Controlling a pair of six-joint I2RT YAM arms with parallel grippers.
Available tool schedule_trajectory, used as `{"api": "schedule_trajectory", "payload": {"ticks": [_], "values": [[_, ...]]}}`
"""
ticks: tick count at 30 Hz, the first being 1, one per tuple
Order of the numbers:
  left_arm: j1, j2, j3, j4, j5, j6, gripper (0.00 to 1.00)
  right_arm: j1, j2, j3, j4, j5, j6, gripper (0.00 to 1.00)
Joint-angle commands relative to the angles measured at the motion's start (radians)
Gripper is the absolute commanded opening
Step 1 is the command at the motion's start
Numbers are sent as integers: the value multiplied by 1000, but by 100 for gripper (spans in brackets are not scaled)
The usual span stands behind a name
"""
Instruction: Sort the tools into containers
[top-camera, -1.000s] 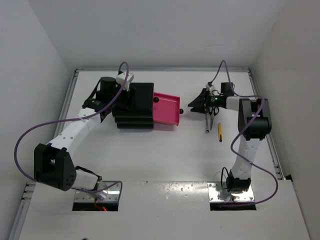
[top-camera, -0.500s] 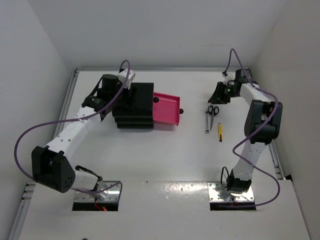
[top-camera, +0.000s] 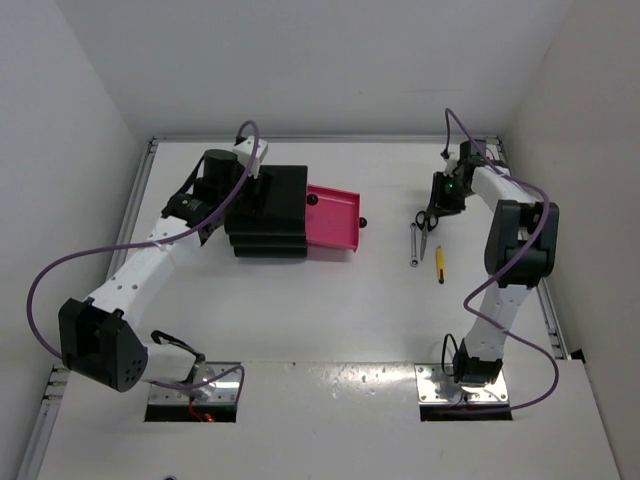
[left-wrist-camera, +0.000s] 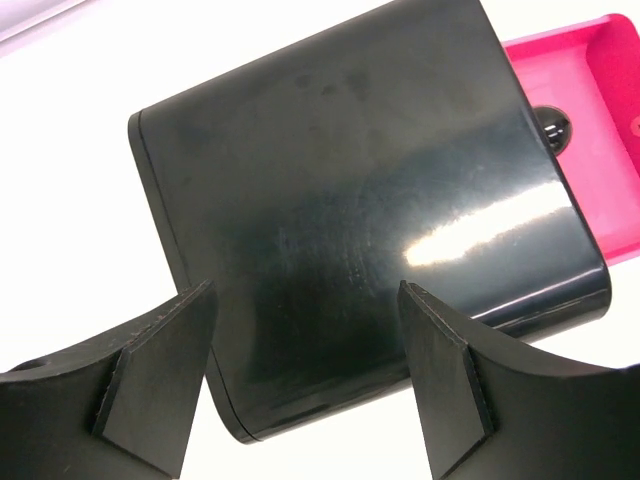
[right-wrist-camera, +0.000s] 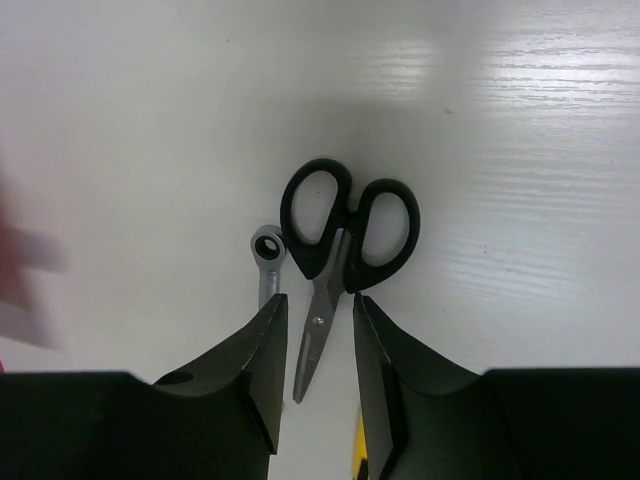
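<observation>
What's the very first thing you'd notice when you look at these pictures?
Probably the bright pink drawer, sticking out of the right side of the black drawer unit. Next, the black-handled scissors lying beside a thin silver wrench, with the right arm's tool open just above them.

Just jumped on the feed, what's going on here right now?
The right gripper is open and poised over the black-handled scissors, its fingers on either side of the blades. The silver wrench lies right beside them, and the yellow cutter is nearby. Nothing is gripped yet. The left gripper is open over the top of the black drawer unit, whose pink drawer is pulled out toward the tools.
</observation>
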Motion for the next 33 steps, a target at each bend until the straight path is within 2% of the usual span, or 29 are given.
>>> {"api": "schedule_trajectory", "payload": {"ticks": [1,9,33], "values": [[-10,-37,8,8,-37,-26,79,39,-2,42,38,77,46,33],[-10,-37,-3,17,-58,-26,79,68,90,103,29,87,77,35],[-10,-27,-12,26,-58,-35,79,59,111,85,69,183,106,35]]}}
